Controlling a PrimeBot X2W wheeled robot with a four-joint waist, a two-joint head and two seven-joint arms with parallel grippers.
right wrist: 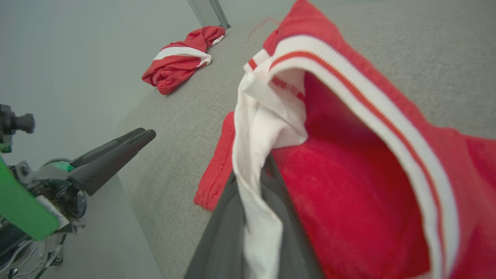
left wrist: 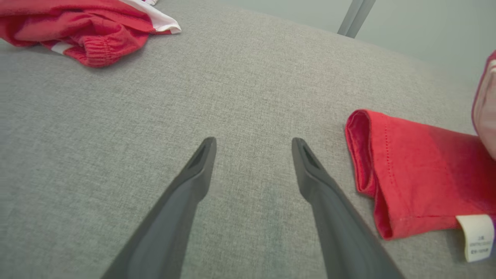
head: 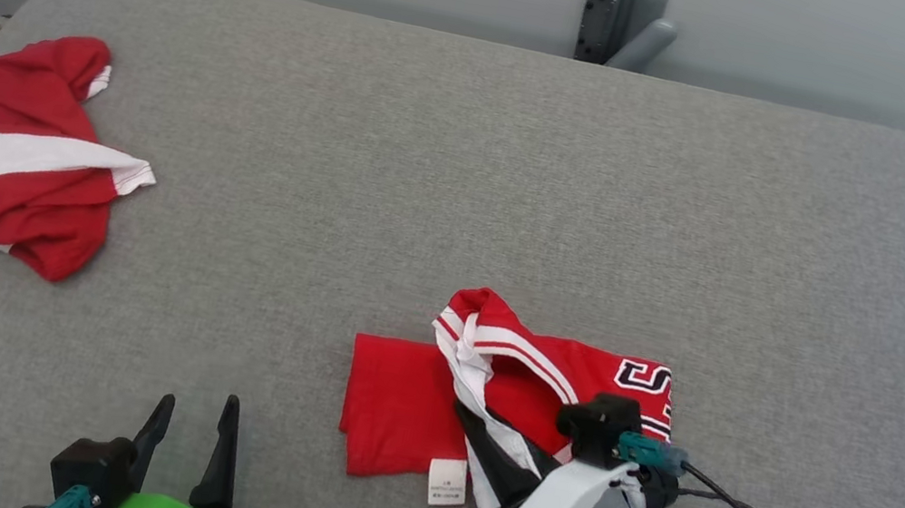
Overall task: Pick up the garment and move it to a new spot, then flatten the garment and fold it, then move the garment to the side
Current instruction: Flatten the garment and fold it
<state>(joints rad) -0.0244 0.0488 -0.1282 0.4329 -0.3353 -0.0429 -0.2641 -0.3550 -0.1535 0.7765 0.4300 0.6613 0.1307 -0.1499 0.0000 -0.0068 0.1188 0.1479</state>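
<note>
The jersey (head: 391,400) lies half folded at 5 o'clock on the bench (head: 522,165), with the right tool (head: 478,429) pinching its white trim (head: 478,378) and the left tool (head: 200,401) spread empty, so the final fold and the move aside seem left.

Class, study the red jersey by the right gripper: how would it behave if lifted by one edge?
Probably floppy: the red jersey lies in soft folds and its white trim drapes limply in the right gripper. Likely light, being thin cloth. It would probably drag rather than slide freely on the grey woven surface.
</note>
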